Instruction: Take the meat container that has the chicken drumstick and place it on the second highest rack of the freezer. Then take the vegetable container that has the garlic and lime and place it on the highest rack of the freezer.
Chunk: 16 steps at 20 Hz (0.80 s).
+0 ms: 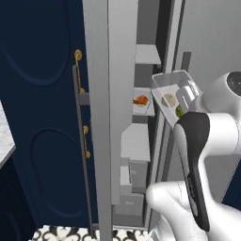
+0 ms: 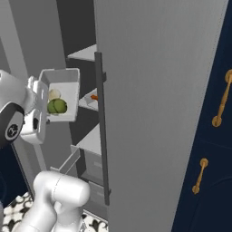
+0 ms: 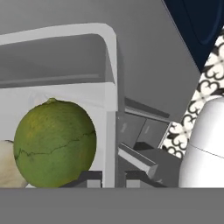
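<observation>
While the fingers point(image 3: 109, 177) pinch the near wall of the vegetable container point(image 2: 63, 93), nearly shut on it, the lime point(image 3: 54, 143) and garlic point(image 2: 54, 94) lie just ahead of them. The tray looks tilted; they could roll out, or its far rim could catch the highest rack point(image 2: 84, 53), beyond and above.

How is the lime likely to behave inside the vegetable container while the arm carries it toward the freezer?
The lime is round, lying loose, so it would probably roll if the vegetable container tilts. The walls look high enough to keep it in. The garlic beside it may block rolling that way. The pincer grips one wall, so the container might sag.
</observation>
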Available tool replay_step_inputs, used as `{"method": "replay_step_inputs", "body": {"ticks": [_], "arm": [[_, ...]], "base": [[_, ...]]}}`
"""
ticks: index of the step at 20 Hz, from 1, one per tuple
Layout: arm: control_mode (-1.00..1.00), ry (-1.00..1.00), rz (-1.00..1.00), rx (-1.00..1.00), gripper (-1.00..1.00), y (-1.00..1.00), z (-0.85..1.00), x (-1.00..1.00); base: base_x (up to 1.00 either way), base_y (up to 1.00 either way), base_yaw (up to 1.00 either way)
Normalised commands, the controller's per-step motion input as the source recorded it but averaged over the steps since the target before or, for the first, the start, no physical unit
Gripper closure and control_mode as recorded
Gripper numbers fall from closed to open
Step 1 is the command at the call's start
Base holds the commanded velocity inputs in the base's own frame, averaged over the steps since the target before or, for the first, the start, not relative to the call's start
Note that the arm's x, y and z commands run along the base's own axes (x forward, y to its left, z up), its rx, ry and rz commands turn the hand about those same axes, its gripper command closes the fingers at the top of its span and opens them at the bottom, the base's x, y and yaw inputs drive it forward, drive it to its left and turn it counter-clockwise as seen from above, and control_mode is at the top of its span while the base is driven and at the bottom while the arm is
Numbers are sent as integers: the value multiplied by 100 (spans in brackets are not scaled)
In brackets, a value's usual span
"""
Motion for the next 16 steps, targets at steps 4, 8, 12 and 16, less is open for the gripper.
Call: {"method": "replay_step_inputs", "body": {"ticks": [4, 8, 12, 16], "arm": [[-100, -2, 0, 0, 100, 0, 43, 41], [-100, -1, 0, 0, 100, 1, 28, 58], [-100, -1, 0, 0, 100, 1, 11, 61], [-100, 0, 4, 0, 100, 0, 0, 69]], "base": [[0, 0, 0], [0, 0, 0], [0, 0, 0], [0, 0, 0]]}}
